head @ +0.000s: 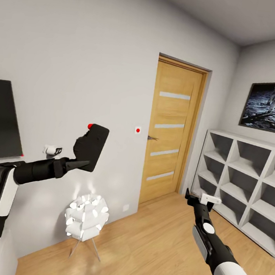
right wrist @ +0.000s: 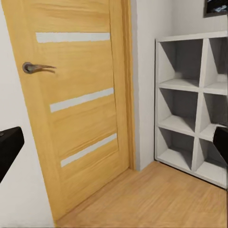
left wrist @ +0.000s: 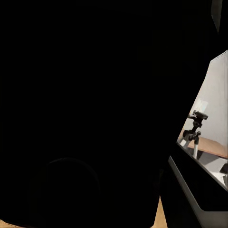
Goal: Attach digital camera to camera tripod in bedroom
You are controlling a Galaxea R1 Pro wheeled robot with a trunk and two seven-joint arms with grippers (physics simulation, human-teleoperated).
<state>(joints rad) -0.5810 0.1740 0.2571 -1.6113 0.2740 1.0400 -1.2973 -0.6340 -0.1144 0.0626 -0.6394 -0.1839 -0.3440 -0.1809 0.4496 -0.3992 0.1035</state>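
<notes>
My left gripper (head: 82,163) is shut on the digital camera (head: 91,145), a black box with a red button on top, held up in front of the grey wall at the left of the head view. The camera's dark body (left wrist: 85,109) fills most of the left wrist view. Past its edge there, the camera tripod (left wrist: 196,127) stands far off, showing its black pan head and silver legs. My right gripper (head: 198,200) is held low, toward the shelves. It is open, with its fingers (right wrist: 9,147) wide apart and nothing between them.
An oak door (head: 170,128) with frosted strips is straight ahead. White cube shelves (head: 243,183) line the right wall under a moon poster (head: 271,106). A white lamp (head: 86,217) stands on the plank floor by the left wall, to the right of a black screen (head: 0,120).
</notes>
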